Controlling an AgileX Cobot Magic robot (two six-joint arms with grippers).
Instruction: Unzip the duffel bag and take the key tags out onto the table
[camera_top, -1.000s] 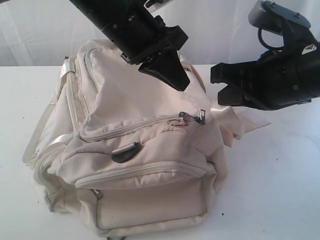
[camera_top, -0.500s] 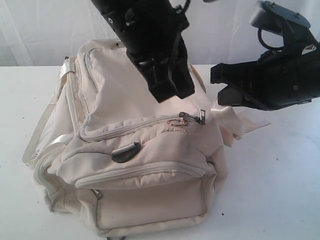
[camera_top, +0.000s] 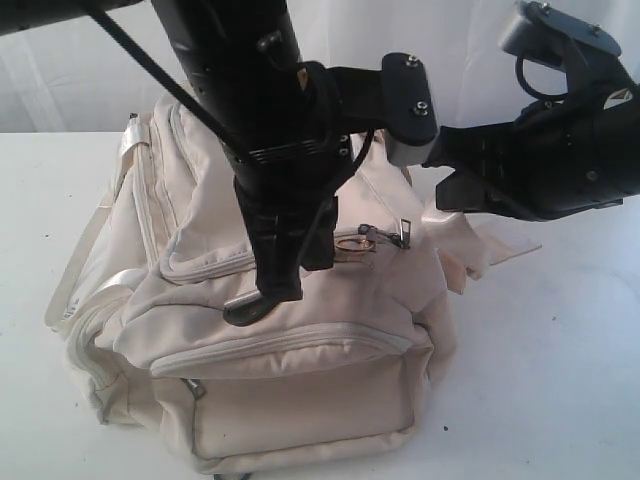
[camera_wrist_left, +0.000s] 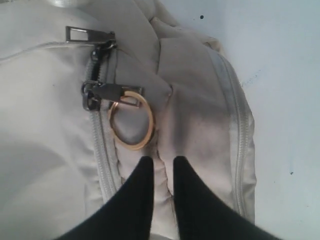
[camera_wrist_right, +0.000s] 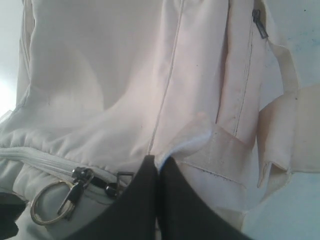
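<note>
Duffel bag (camera_top: 300, 400) on the white table (camera_top: 560, 380), front pockets nearest. Every zip in view is closed. Key tags not visible, presumably still inside.

Left arm (camera_top: 270, 150): a second ago it hung above the bag's top. It has since swung down onto the upper front pocket. Left jaws point down, narrowly parted and holding nothing. The fingertips (camera_wrist_left: 144, 172) are on or just above the cloth, with a ridge of fabric between them. They sit just beside the gold ring (camera_wrist_left: 131, 120) clipped to the zip pull (camera_wrist_left: 112, 92), not yet around either. Reading: the approach is done and the grasp comes next. A small shift toward the ring looks needed first.

Farther back, the right arm (camera_top: 560, 150) has not moved, parked at the bag's right end. Right jaws are pressed together, tips against a fold of strap (camera_wrist_right: 200, 140). Cannot tell whether any cloth is pinched between them. It may be steadying the bag for the pull.
</note>
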